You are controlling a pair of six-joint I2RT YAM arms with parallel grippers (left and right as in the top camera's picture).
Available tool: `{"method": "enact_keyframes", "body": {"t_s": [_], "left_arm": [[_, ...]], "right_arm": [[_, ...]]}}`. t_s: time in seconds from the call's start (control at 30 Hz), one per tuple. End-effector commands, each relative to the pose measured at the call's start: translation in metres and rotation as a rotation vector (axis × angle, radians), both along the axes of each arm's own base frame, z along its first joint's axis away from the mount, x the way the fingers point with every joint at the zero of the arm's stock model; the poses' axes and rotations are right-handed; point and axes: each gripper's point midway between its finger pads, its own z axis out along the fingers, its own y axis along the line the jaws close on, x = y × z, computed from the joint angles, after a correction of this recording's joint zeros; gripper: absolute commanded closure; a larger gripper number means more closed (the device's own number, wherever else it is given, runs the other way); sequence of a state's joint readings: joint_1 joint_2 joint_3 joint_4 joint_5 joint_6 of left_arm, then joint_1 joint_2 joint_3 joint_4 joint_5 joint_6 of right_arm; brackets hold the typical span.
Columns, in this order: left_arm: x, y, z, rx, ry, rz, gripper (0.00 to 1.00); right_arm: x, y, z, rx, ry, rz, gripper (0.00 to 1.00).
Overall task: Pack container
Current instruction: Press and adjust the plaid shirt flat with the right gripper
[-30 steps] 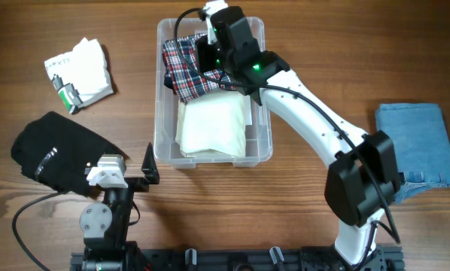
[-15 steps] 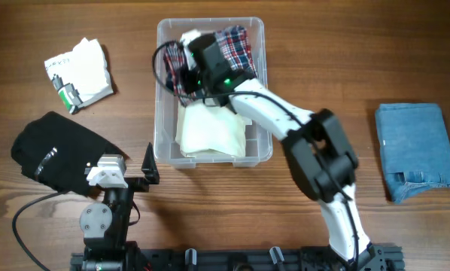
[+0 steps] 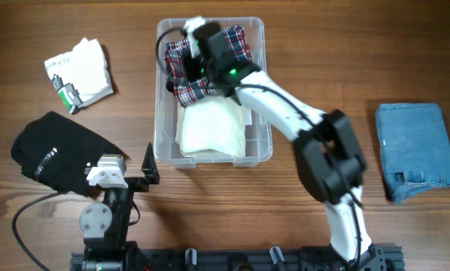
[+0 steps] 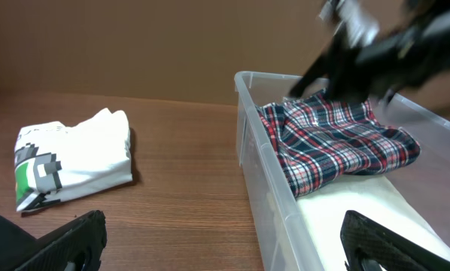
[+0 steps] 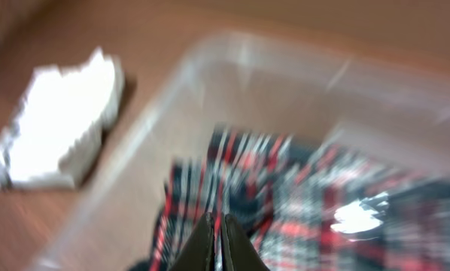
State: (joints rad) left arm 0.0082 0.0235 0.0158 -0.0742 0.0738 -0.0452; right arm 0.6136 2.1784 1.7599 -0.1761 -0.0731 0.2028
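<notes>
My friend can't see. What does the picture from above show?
The right gripper, shut, reaches over a plaid cloth inside the clear container, which also holds a cream cloth. On the table lie a white shirt, a black cloth and folded jeans.

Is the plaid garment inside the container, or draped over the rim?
Inside. The plaid garment lies crumpled within the container walls, atop the cream cloth; no visible part crosses the rim.
</notes>
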Motion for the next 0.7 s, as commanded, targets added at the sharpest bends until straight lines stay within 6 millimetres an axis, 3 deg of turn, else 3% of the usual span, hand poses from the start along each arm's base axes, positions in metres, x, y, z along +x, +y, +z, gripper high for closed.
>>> {"method": "enact_keyframes", "body": {"t_s": [0.0,0.17,0.5,0.57,0.67], "left_arm": [[0.0,0.0,-0.004,0.015,0.01,-0.003,0.0],[0.0,0.0,-0.004,0.015,0.01,-0.003,0.0],[0.0,0.0,-0.004,0.015,0.01,-0.003,0.0],[0.0,0.0,-0.004,0.015,0.01,-0.003,0.0],[0.0,0.0,-0.004,0.015,0.01,-0.003,0.0]], "right_arm": [[0.014,-0.031,0.092,0.016,-0.168,-0.122,0.96],[0.016,-0.045,0.06,-0.055,-0.091,-0.143,0.96],[0.026,-0.099,-0.068,-0.167,0.202,-0.302,0.96],[0.026,-0.107,-0.084,-0.172,0.246,-0.316,0.96],[0.026,-0.107,-0.079,-0.153,0.254,-0.303,0.96]]}}
